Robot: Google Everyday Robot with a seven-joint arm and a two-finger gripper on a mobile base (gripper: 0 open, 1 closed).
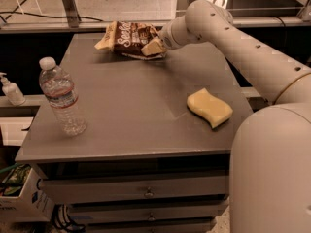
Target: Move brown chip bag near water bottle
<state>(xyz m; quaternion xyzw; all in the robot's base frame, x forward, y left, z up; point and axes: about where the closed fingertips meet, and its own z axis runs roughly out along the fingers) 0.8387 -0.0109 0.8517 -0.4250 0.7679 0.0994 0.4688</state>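
Note:
The brown chip bag [129,37] is at the far edge of the grey table [131,115], its left end low. My gripper [158,43] reaches in from the right and is closing on the bag's right end; its pale finger shows against the bag. The water bottle [62,98] stands upright near the table's front left, well apart from the bag.
A yellow wavy sponge [210,108] lies at the table's right side. A small white pump bottle [9,89] stands on a ledge left of the table. My arm [243,47] spans the far right corner. Drawers [146,191] are below the tabletop.

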